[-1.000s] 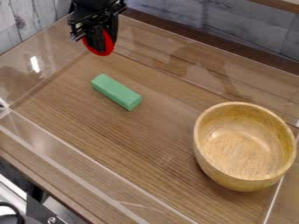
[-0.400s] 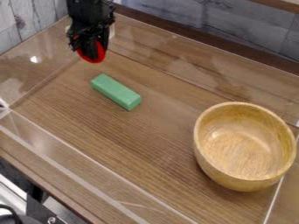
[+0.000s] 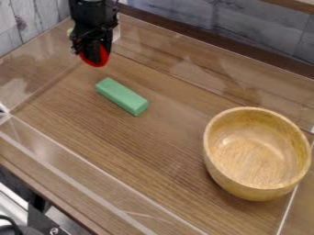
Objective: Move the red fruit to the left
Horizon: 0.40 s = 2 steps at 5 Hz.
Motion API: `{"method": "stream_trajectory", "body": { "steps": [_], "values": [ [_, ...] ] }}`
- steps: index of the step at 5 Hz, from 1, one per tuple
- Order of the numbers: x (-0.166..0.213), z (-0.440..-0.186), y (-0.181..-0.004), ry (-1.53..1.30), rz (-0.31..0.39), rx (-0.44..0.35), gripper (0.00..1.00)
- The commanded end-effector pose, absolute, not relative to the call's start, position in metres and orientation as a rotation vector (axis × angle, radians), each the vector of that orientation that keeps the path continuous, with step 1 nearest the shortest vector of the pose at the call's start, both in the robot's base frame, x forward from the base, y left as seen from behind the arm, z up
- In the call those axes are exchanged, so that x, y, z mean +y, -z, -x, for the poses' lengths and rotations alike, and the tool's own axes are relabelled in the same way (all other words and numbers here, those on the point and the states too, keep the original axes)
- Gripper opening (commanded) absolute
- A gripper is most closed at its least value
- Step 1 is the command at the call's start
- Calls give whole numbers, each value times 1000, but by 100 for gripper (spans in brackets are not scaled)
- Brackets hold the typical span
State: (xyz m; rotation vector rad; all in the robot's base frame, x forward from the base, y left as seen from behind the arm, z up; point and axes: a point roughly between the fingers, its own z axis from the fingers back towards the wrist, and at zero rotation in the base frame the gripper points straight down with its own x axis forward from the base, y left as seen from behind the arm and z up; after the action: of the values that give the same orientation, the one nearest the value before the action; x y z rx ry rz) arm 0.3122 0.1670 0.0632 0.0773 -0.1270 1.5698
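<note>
Wooden tabletop (image 3: 160,147), upper left: black tool (image 3: 95,57) is pinching small glossy red fruit (image 3: 97,55) across its middle; probably light, rigid, slippery.

Wooden table (image 3: 147,174), clear side panels, grey plank wall (image 3: 263,27)

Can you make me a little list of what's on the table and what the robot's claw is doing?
gripper: points down, shut on the red fruit, at the far left of the table
green block: lies flat, just in front of the gripper, untouched
wooden bowl: empty, near right corner
table: brown wood, clear walls around it
</note>
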Motion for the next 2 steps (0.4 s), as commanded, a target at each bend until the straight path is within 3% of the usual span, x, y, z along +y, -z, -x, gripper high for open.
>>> {"method": "stream_trajectory", "body": {
  "steps": [1,2],
  "values": [
    [185,-327,-74,-1547,-63,-206,100],
    [191,-333,-67,-1525,-65,-205,0]
  ]
}}
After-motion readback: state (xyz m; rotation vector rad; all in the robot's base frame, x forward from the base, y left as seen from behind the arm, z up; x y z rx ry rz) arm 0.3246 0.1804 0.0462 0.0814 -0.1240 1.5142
